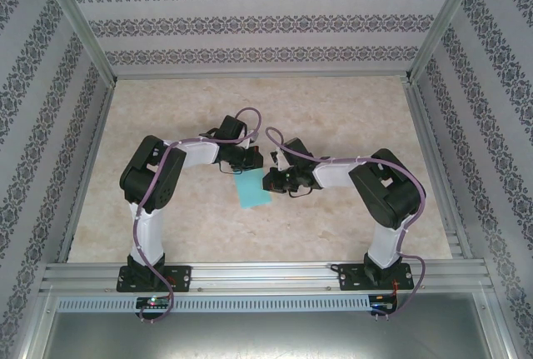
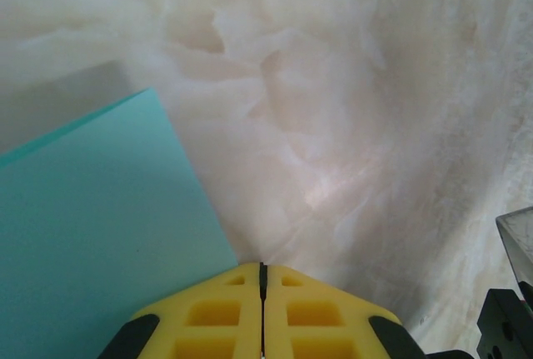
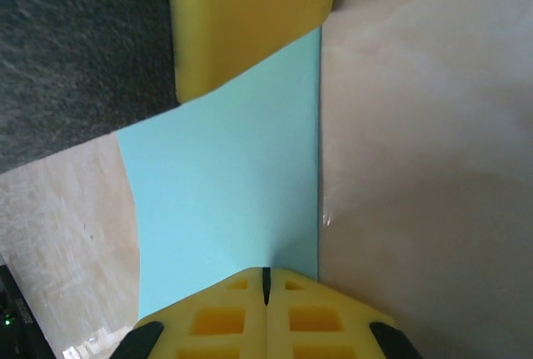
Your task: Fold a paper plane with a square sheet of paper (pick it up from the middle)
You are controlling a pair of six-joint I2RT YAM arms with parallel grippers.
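Left gripper (image 2: 262, 266) and right gripper (image 3: 266, 272) closed tight at the sheet (image 1: 251, 191)

Seen from above, the teal sheet lies on the table (image 1: 350, 117) near its middle, between the two grippers, which meet it from opposite sides. In the left wrist view the yellow fingers (image 2: 216, 313) are pressed together, tips at the sheet's right edge, and the sheet spreads off to the left. In the right wrist view the fingers (image 3: 316, 317) are likewise closed with no gap, tips over the sheet's near end, while a left-gripper finger (image 3: 250, 26) covers its far end. Whether either gripper actually pinches the sheet I cannot tell.
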